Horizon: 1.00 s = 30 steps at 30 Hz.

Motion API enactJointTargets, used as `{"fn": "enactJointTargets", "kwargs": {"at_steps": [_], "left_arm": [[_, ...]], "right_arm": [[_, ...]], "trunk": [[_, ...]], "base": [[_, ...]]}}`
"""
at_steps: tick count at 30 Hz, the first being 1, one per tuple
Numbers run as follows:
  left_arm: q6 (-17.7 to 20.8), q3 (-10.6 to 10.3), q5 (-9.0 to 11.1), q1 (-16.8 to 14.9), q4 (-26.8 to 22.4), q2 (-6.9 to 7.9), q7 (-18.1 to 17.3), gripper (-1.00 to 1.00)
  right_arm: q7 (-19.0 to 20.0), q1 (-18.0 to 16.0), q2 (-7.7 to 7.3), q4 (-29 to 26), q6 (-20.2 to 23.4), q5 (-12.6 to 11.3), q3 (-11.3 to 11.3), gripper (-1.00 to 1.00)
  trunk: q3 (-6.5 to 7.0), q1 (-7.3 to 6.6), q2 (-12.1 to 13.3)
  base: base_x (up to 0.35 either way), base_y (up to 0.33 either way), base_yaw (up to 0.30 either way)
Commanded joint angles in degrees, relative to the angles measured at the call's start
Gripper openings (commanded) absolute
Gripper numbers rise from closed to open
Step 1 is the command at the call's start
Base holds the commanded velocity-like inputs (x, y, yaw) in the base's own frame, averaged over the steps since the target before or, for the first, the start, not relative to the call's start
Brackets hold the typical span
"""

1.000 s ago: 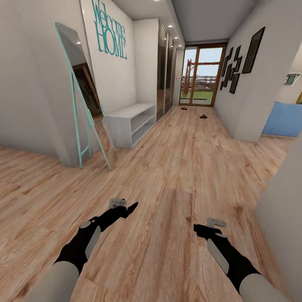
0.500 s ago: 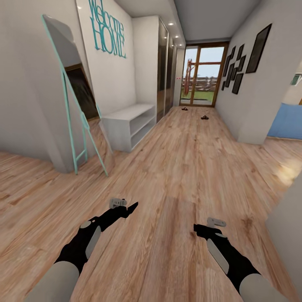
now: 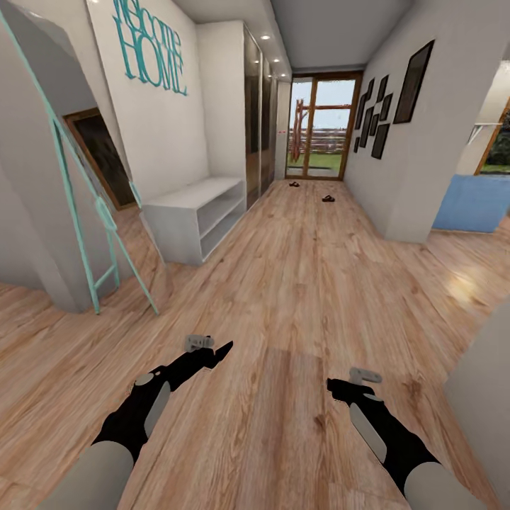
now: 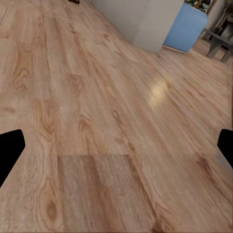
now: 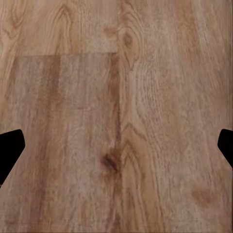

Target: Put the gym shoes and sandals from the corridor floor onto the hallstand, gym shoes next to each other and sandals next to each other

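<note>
2 dark sandals [image 3: 328,199] lie far down the corridor floor [image 3: 297,283], blurred.

This was the entrance corridor of a home. Teal lettering [image 3: 150,48] on the wall spelled "Welcome HOME", and a tall teal-framed mirror [image 3: 74,177] leaned beside it. A pale hallstand [image 3: 193,216] with open shelves stood against the same wall, next to tall dark-fronted closet doors [image 3: 256,120]. Black picture frames [image 3: 382,103] hung opposite. Wood-plank floor [image 3: 297,283] ran to a glazed door [image 3: 317,127] showing a garden, with small dark footwear [image 3: 328,199] lying near it.
</note>
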Motion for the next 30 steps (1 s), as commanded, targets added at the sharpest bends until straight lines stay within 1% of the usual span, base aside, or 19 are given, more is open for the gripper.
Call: {"fn": "enactJointTargets", "kwargs": {"at_steps": [1,7,10,30], "left_arm": [[-0.01,0.24,0.08,-0.03,0.04,-0.05,-0.37,1.0],[-0.01,0.24,0.08,-0.03,0.04,-0.03,-0.37,1.0],[-0.01,0.24,0.08,-0.03,0.04,-0.03,-0.37,1.0],[-0.01,0.24,0.08,-0.03,0.04,-0.05,-0.37,1.0]], "right_arm": [[-0.53,-0.04,-0.09,-0.11,0.18,-0.46,0.39,1.0],[-0.53,-0.04,-0.09,-0.1,0.18,-0.46,0.39,1.0],[-0.53,-0.04,-0.09,-0.08,0.18,-0.46,0.39,1.0],[-0.53,-0.04,-0.08,-0.09,0.18,-0.46,0.39,1.0]], "trunk": [[-0.06,0.02,-0.02],[-0.06,0.02,-0.02],[-0.06,0.02,-0.02],[-0.06,0.02,-0.02]], "base": [[0.348,0.0,-0.254],[0.348,0.0,-0.24],[0.348,0.0,-0.101],[0.348,0.0,-0.01]]}}
